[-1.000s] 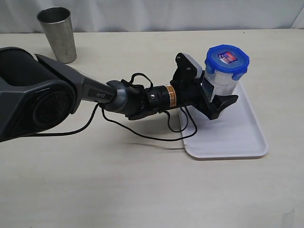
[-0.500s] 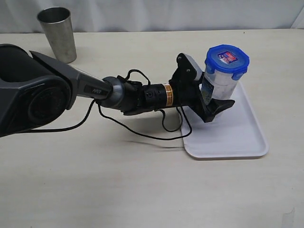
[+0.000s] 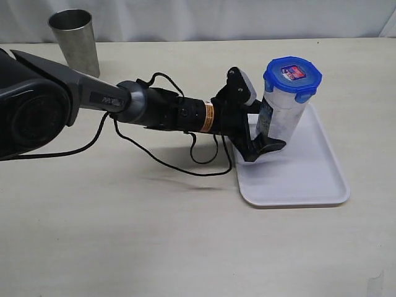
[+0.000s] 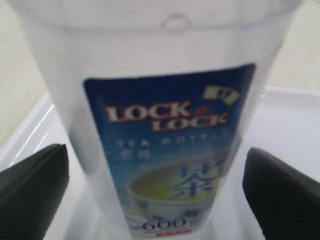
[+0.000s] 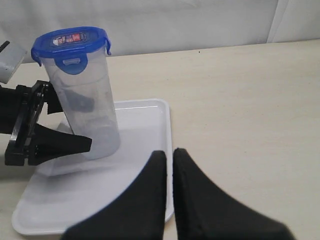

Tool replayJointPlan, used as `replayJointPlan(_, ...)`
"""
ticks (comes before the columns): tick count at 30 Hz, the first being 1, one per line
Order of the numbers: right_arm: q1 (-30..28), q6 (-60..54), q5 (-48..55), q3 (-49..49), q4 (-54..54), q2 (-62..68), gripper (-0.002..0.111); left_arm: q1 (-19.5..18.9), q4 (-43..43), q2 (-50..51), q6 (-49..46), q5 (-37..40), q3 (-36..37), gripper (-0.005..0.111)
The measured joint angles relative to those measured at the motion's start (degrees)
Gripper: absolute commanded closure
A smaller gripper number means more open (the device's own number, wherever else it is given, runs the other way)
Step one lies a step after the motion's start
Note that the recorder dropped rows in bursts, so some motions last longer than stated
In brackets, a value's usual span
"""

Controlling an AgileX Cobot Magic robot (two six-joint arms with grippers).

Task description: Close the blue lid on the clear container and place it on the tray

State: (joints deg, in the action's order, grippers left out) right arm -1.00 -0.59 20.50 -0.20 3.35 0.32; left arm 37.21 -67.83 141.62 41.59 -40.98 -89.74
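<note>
The clear container [image 3: 283,114] stands upright on the white tray [image 3: 309,179], with the blue lid [image 3: 292,75] closed on top. My left gripper [image 3: 272,131] is open. Its black fingers [image 4: 35,180] flank the container's lower part, and a gap shows on each side of the labelled wall [image 4: 165,150]. The right wrist view shows the container [image 5: 85,105], the lid [image 5: 70,42] and the tray [image 5: 142,125]. In that view my right gripper [image 5: 169,152] is shut and empty, hovering over the tray's edge, apart from the container. It is out of the exterior view.
A grey steel cup [image 3: 75,43] stands at the far left of the table. The left arm [image 3: 154,111] and its loose black cable [image 3: 179,167] stretch across the table toward the tray. A pale wall runs behind the table.
The left arm and its open gripper have drawn back to the left, so more of the container shows. The container has stayed on the tray. The right gripper's earlier place is not shown.
</note>
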Motion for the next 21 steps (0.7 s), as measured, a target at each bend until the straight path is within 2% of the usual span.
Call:
replayJointPlan(8, 0.00, 0.00, 0.00, 0.00, 0.00, 0.00, 0.104, -3.33, -13.62, -3.70, 11.52, 5.69, 0.00, 0.019)
replayJointPlan(17, 0.00, 0.00, 0.00, 0.00, 0.00, 0.00, 0.104, -7.32, -29.25, -6.99, 26.16, 5.94, 0.00, 0.021)
replayJointPlan(19, 0.00, 0.00, 0.00, 0.00, 0.00, 0.00, 0.104, -7.68, -30.87, -8.47, 28.83, 5.94, 0.10, 0.032)
replayJointPlan(21, 0.00, 0.00, 0.00, 0.00, 0.00, 0.00, 0.104, -7.91, -31.70, -10.03, 30.66, 6.30, 0.47, 0.050)
